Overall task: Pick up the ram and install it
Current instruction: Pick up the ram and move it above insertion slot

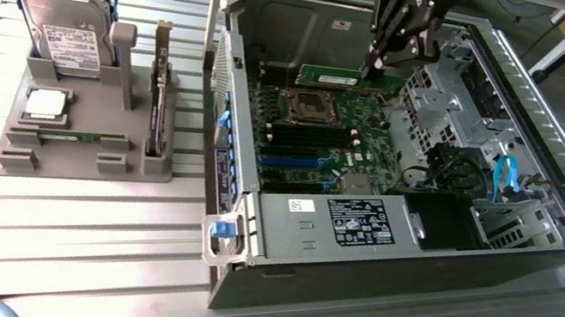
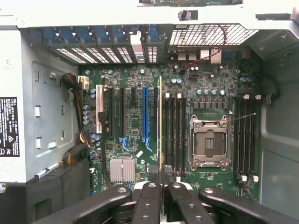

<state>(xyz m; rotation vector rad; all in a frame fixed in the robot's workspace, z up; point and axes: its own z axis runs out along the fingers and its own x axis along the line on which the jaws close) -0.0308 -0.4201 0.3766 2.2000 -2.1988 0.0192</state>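
ram stick sits in the upper middle of the exterior frame, pinched edge-down between the nearly closed fingers of the gripper, just over the motherboard inside the open computer case; well apart, toward the exterior view's left, a hard drive stands in a grey holder.

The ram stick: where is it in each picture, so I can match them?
Exterior view: ram held in the gripper, over the board.
Wrist view: ram seen edge-on, a thin line beside the blue slot.
Shared landmark: the CPU socket.
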